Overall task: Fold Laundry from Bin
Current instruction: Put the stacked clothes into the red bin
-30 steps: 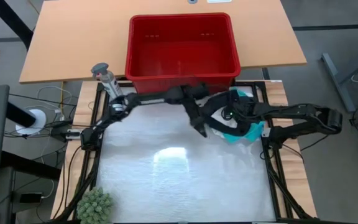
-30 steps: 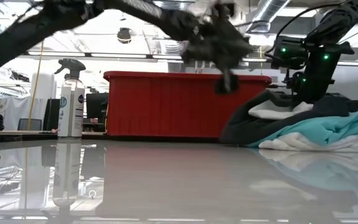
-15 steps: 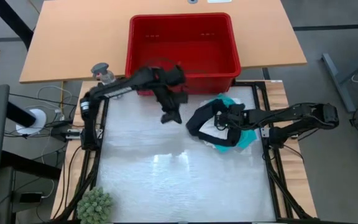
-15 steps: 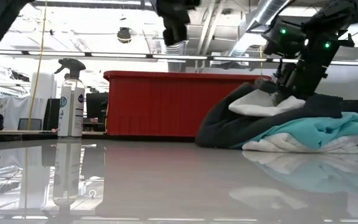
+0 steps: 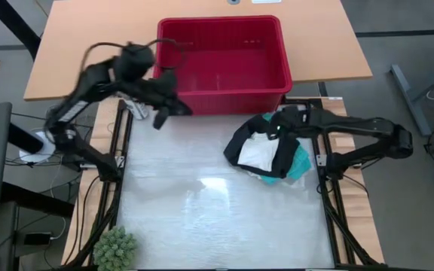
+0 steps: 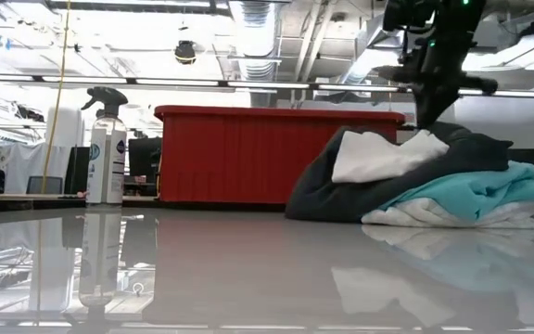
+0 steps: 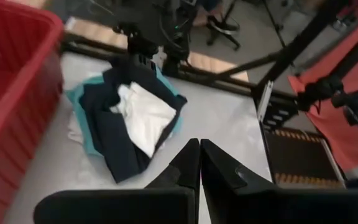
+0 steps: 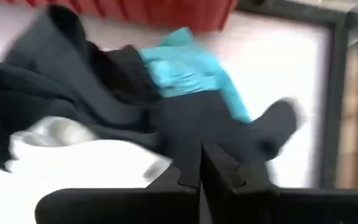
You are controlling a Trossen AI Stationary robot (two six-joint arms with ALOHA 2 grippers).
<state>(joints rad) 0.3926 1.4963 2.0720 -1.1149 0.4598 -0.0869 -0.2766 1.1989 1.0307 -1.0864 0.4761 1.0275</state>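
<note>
Moved: the left arm has swung from over the clothes to the left front corner of the bin; the right arm has lifted off the pile, which now shows a white piece on top where a second ago the arm covered it.
Left gripper [image 5: 159, 119]: fingers pressed together, holding nothing, hanging over the table's far left edge just beside the bin.
Right gripper [image 5: 276, 129]: in its wrist view the fingers look nearly together with no cloth between them; it sits just above the far edge of the pile.
Laundry [image 5: 266, 150]: one heap on the right half of the table [image 5: 202, 218], near the bin but apart from it.
Layers: black clothing [image 6: 323, 190] wraps the left and back, the white piece [image 6: 378, 158] lies on top, a turquoise shirt [image 6: 476, 195] and more white cloth lie underneath at the right.
Handling: probably light, limp and floppy; a pinch will likely drag the neighbouring layers along, and thin fabric may slip from the fingers.
Where to grip: the free edge or corner of the white piece on top looks best, since it is exposed and nothing weighs on it.
Bin [image 5: 221, 94]: the red bin stands past the table's far edge; in the high view its floor looks bare, no garments inside.
Spray bottle [image 6: 108, 148]: upright left of the bin.
</note>
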